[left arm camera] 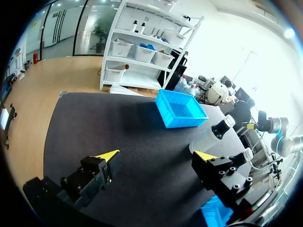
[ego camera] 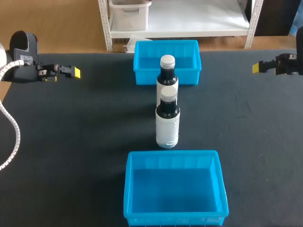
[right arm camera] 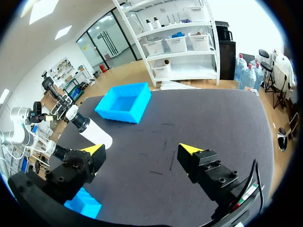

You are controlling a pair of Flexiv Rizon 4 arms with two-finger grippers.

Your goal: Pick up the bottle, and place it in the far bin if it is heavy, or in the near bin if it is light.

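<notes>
Left arm: black rounded wrist housing, fed by a white ribbed cable conduit. Left gripper and right gripper: black blocky fingers with recessed screws and wedge-shaped yellow tips.

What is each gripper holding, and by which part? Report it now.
Nothing is held. The left gripper and the right gripper are both open and empty, well apart from the near bottle and the far bottle standing between them.
</notes>
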